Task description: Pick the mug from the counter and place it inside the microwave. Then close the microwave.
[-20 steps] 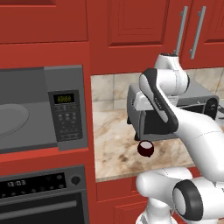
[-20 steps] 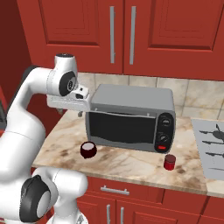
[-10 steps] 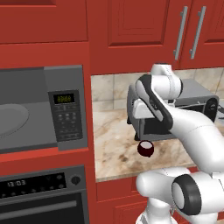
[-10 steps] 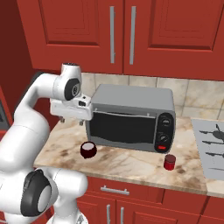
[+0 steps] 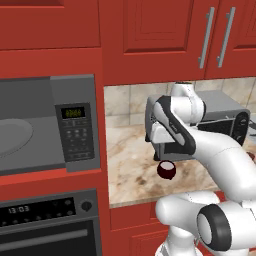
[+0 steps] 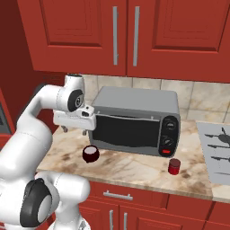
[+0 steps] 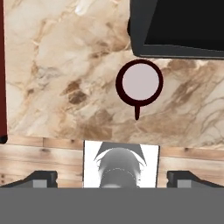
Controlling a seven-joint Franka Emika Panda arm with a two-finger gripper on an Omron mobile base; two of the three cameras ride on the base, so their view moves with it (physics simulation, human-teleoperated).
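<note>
Glossy white rounded arm segs (image 6: 27,139), dark grey joint rings, white boxy hand (image 6: 74,117), small dark fingertips

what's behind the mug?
The toaster oven stands right behind the mug, dark door toward it. The oven hides the counter and wall directly behind it.

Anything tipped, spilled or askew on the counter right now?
Nothing stands out. The mug sits upright on the counter in front of the toaster oven, white inside facing up and no spill around it. The small red cup also stands upright. The end effector hangs open above the mug.
</note>
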